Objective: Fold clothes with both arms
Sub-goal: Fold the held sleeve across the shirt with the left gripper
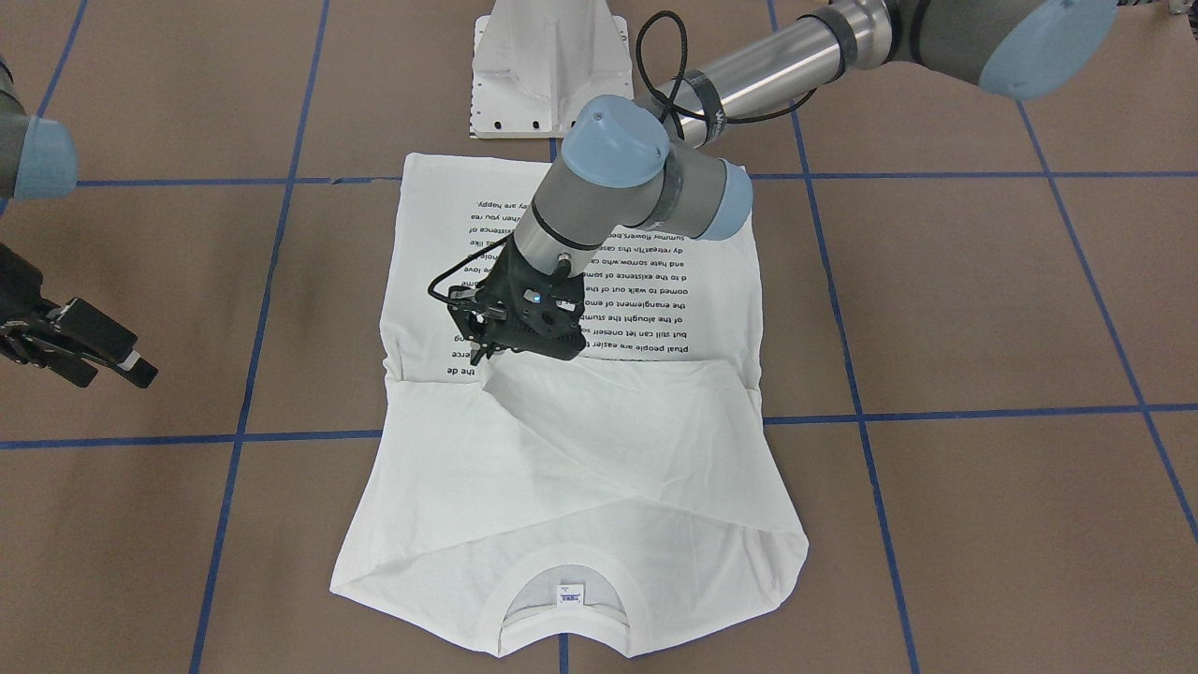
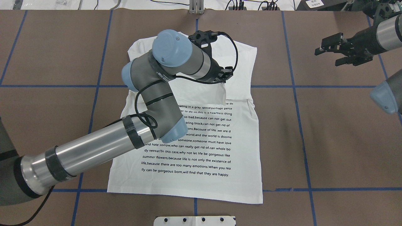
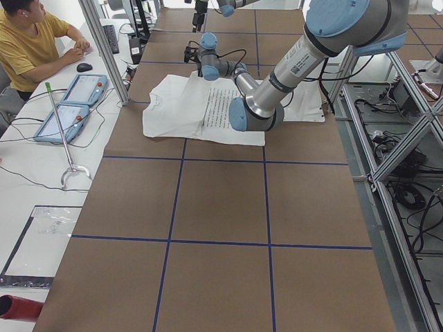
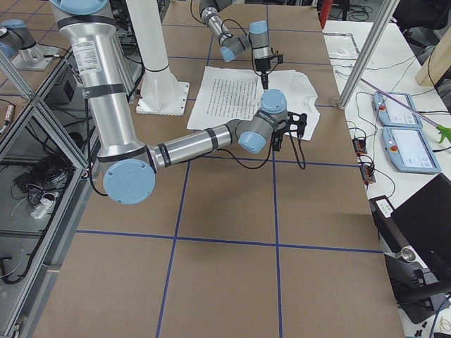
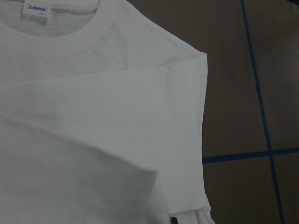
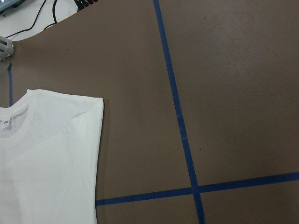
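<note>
The white long-sleeved T-shirt (image 1: 599, 487) lies flat on the brown table, black text block (image 2: 201, 141) up and toward the robot, collar (image 1: 562, 566) and neck label (image 1: 570, 593) at the far end. Both sleeves lie folded in across the chest. My left gripper (image 1: 482, 356) points down over the shirt's middle and looks shut on a sleeve's peaked tip; in the overhead view it (image 2: 225, 75) is above that cuff. The left wrist view shows the collar and shoulder (image 5: 117, 116), cloth hiding the fingers. My right gripper (image 2: 326, 55) hovers open and empty off the shirt's side.
The white metal pedestal base (image 1: 550, 70) stands just beyond the shirt's hem on the robot's side. Blue tape lines (image 1: 262, 300) grid the brown table. A seated person (image 3: 34, 41) and two teach pendants (image 3: 69, 104) are past the table's far edge.
</note>
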`<state>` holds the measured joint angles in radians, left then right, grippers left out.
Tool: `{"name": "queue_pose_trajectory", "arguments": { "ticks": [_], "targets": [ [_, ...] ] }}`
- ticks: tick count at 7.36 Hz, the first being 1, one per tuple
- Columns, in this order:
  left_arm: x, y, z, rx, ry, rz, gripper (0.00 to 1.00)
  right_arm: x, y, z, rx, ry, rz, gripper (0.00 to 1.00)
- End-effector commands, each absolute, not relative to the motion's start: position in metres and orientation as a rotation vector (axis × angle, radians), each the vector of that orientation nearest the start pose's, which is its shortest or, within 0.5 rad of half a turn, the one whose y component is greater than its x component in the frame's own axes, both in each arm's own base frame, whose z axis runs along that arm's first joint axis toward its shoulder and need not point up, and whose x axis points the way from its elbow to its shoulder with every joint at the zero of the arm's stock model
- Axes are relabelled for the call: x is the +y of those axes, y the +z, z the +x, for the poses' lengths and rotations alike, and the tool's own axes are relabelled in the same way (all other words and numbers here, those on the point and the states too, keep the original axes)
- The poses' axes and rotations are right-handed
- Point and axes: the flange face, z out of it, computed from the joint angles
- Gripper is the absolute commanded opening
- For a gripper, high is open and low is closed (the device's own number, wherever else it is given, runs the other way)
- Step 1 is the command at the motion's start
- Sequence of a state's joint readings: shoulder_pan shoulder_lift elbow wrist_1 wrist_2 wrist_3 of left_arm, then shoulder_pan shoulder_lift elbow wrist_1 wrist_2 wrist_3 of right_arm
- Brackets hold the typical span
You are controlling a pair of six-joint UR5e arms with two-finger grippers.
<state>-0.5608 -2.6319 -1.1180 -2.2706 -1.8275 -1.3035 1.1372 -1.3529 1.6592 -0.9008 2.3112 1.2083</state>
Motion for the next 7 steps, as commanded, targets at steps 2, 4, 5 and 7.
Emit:
{"name": "queue_pose_trajectory", "arguments": {
  "ticks": [2,4,5,7],
  "targets": [
    [-0.511,0.063,0.662,1.283,-0.083,0.349,0.0,-0.549,0.41,-0.18,-1.154,0.321,0.148,0.99],
    [-0.51,0.068,0.669,1.294,-0.078,0.357,0.09,-0.549,0.408,-0.18,-1.155,0.321,0.151,0.99],
    [-0.504,0.068,0.673,1.295,-0.076,0.355,0.6,-0.549,0.407,-0.18,-1.157,0.321,0.153,0.99],
    [-0.503,0.065,0.673,1.301,-0.086,0.347,0.92,-0.55,0.406,-0.181,-1.152,0.334,0.157,0.99]
  ]
}}
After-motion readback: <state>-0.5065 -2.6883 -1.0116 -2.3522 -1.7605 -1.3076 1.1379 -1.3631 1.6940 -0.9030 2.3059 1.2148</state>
